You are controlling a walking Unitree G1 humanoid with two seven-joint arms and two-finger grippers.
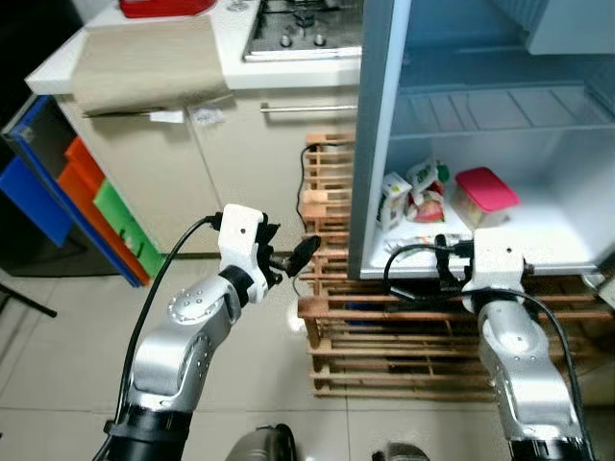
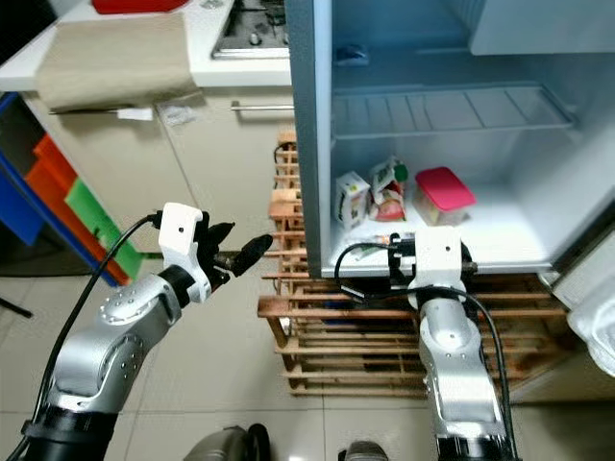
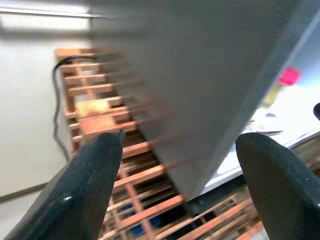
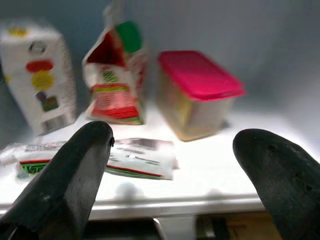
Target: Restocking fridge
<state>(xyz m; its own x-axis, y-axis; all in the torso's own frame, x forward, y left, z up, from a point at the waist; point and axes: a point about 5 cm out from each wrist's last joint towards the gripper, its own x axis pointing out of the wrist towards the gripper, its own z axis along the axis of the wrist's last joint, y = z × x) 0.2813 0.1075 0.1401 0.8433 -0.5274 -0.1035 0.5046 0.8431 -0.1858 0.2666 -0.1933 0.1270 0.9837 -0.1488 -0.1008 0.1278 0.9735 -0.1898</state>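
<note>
The left gripper point(image 1: 293, 257), fingers apart and empty, is held beside the open fridge point(image 1: 380, 144), on whose bottom shelf stand a white carton point(image 1: 394, 199), a red-green pouch point(image 1: 429, 197) and a pink-lidded container point(image 1: 484, 195), with the right gripper point(image 4: 170, 165), fingers apart, at the shelf edge.

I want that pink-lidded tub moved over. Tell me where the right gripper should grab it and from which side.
Grip the tub across its clear body, just under the pink lid, coming straight in from the fridge's open front. It stands upright with free shelf on its right, and the pouch stands apart on its left, so a finger fits each side. The right gripper is open and already faces it.
</note>
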